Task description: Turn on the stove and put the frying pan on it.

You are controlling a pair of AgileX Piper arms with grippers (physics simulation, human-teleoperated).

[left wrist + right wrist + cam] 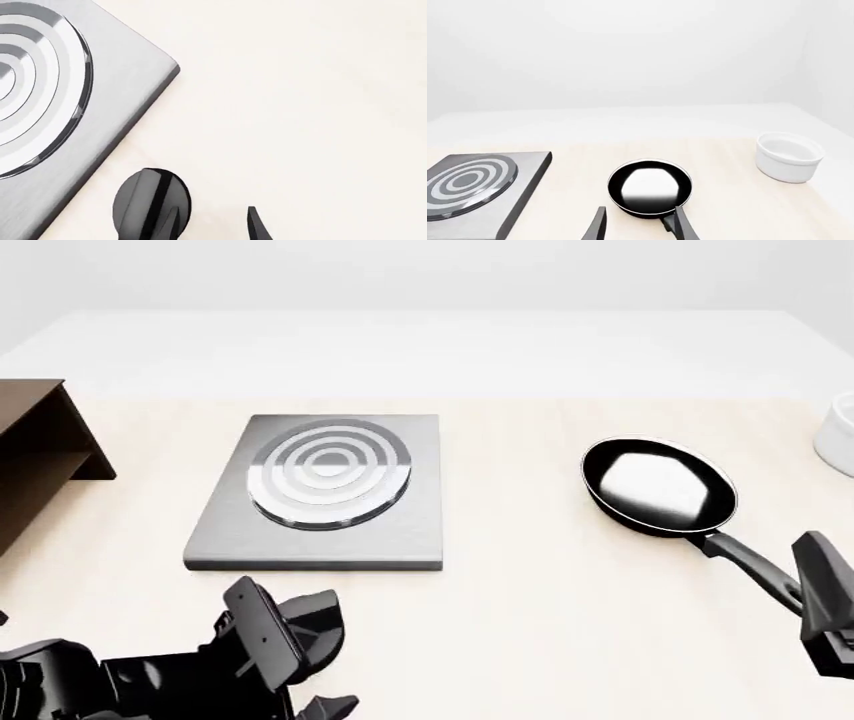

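The stove (320,530) is a grey square plate with a ring burner (330,472), left of the table's middle; it also shows in the left wrist view (113,105) and the right wrist view (527,175). Its black teardrop knob (143,197) lies just off the middle of the plate's front edge. My left gripper (213,227) is open, with one fingertip (170,222) over the knob; the front view shows it (300,655) in front of the stove, hiding the knob. The frying pan (661,485) sits on the table to the right. My right gripper (637,227) is open, with the pan's handle (668,218) under its right fingertip.
A brown wooden shelf (34,455) stands at the left edge. A white round bowl (787,155) sits at the far right, beyond the pan; it also shows at the front view's right edge (841,435).
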